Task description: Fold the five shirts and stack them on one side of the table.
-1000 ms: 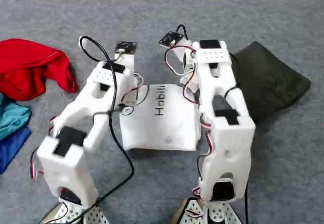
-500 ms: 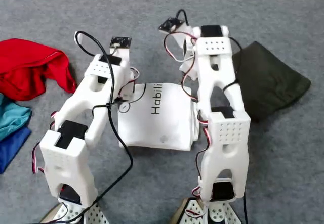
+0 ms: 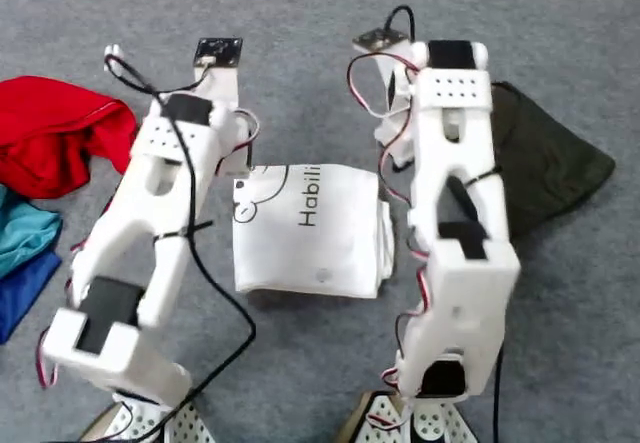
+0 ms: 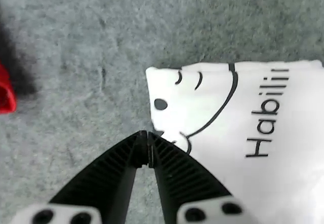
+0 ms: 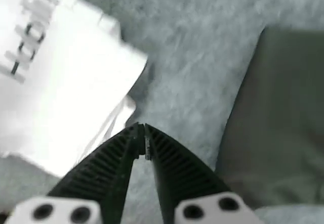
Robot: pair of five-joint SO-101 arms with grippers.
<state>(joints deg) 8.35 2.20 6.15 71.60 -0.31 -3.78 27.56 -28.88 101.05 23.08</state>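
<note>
Grey surface [image 3: 300,63] is carrying a folded white shirt [image 3: 315,228]; left claw [image 4: 147,150] and right claw [image 5: 142,142] are hovering pinched together, empty, flanking it, seemingly because the fold is finished.

High view overhead; both wrist views close, sharing the white shirt [image 4: 298,173].

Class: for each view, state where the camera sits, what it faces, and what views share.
High view: fixed overhead, looking down on left arm, right arm, folded white printed shirt.
Left wrist view: on left wrist, facing down past shut jaws at shirt's corner.
Right wrist view: likewise; shut jaws, shirt's edge, dark green folded shirt.
Shared: white shirt.
</note>
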